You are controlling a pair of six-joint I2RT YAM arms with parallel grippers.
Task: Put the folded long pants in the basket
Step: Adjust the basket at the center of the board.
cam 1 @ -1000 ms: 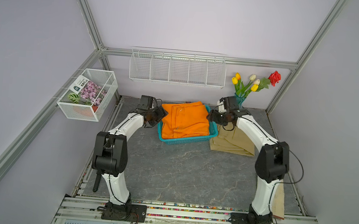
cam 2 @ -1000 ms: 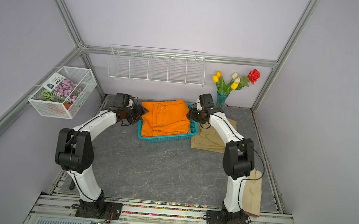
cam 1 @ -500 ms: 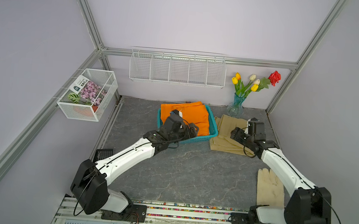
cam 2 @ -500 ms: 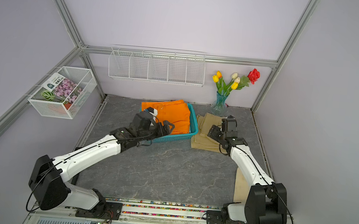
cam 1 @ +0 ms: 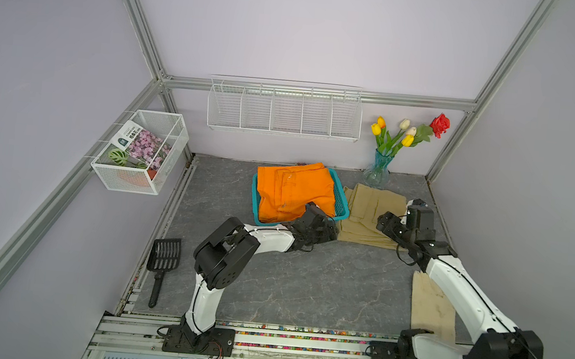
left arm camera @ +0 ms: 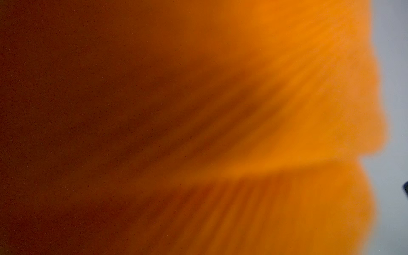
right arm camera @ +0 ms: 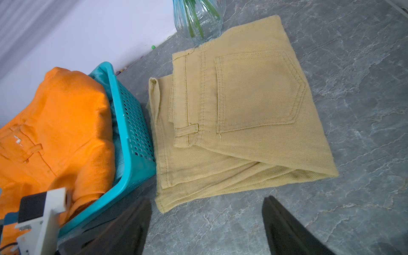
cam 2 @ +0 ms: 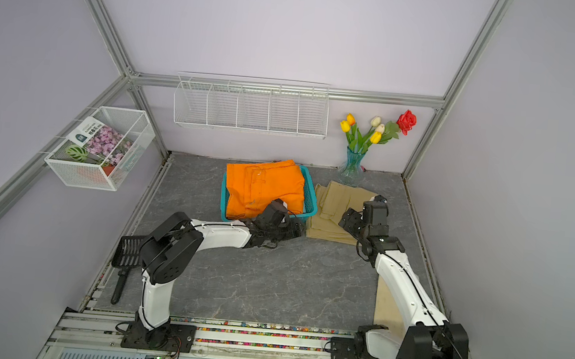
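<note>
Counter (cam 1: 304,286): grey stone-pattern top, matte.

Khaki pants (right arm camera: 242,110): not yet moved, by my judgement the step left. They lie flat on the counter toward its far right corner, in front of the glass vase (cam 1: 376,171), with one long edge against the basket's right wall. Coarse twill in a layered rectangular fold, with a stitched back pocket and belt loop facing up.

Orange pants (cam 1: 292,191): in the basket, so I count them done. Plain twill, bulging above the rim but lying inside its near edge. A strip of teal cloth shows beneath; I cannot identify it.

Basket (right arm camera: 134,123): rigid turquoise plastic with perforated walls, at the middle of the far edge.

Right jaws: wide apart and empty, over bare counter at the near edge of the khaki pants.

Left jaws: at the basket's near right corner, against orange cloth. My wrist view is orange blur, but they are open, not gripping.
</note>
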